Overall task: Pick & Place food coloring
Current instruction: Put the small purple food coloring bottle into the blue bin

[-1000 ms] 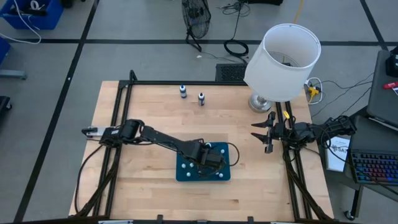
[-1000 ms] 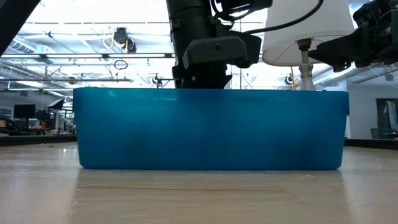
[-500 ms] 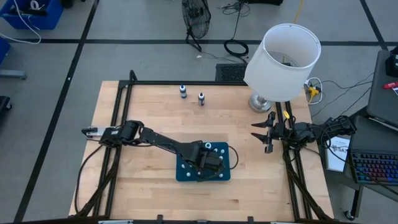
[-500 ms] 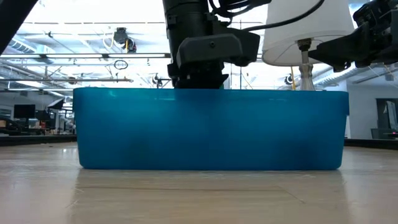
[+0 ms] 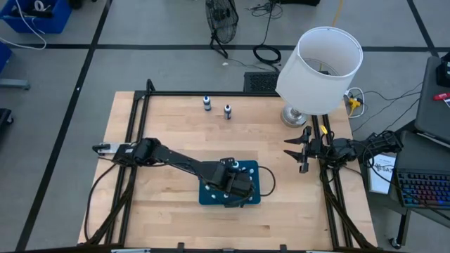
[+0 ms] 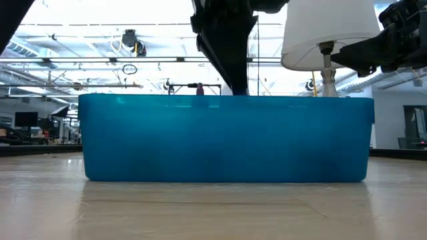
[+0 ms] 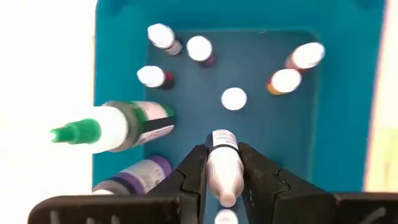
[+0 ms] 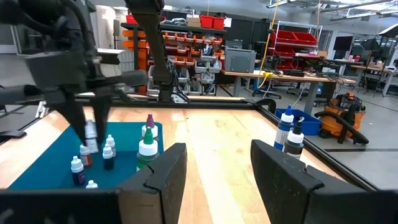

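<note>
The left gripper (image 7: 222, 180) clamps one food coloring bottle (image 7: 222, 163) between its fingers, above the blue tray (image 7: 336, 118). The right gripper (image 8: 214, 171), at the bench's right edge, is partly open.

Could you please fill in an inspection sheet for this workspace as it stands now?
Surface: light wooden table.
Job's things: small white-capped bottle gripped over blue rectangular tray; more bottles standing inside; two dark bottles near the far edge.
Clutter: white-shaded lamp.
End effectors: left end effector shut on the bottle; right end effector open, waiting at the table's right edge.
Cables: black cable beside the tray.
Surroundings: workshop shelving, floor fan.
</note>
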Robot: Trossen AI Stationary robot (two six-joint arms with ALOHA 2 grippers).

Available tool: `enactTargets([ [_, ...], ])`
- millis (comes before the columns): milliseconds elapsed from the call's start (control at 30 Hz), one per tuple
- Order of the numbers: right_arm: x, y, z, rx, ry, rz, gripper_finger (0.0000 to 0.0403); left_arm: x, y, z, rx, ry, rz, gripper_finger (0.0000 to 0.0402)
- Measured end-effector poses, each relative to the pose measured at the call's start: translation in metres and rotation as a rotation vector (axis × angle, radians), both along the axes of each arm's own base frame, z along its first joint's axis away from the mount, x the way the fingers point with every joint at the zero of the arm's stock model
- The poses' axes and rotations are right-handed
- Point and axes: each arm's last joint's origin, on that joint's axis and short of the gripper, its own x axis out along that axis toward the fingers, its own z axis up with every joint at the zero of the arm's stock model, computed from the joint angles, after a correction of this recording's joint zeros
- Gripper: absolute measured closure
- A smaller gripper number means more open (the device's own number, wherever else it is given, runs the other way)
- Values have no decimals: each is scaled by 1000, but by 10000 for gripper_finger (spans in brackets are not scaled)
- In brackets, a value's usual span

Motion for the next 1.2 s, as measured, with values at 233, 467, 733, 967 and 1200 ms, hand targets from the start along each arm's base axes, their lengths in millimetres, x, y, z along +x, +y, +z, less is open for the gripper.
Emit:
enactTargets([
  [233,0,0,0,0,0,0,236,-4,-19,-5,-39,2,-6,331],
  [467,0,0,0,0,0,0,236,-6,-21,-20,-42,7,13,331],
  [733,0,0,0,0,0,0,236,0,-7,-36,-73,6,42,331],
  [967,0,0,0,0,0,0,236,0,3,-47,-102,30,58,331],
  [1200,0,0,0,0,0,0,236,-1,6,-58,-132,50,62,331],
])
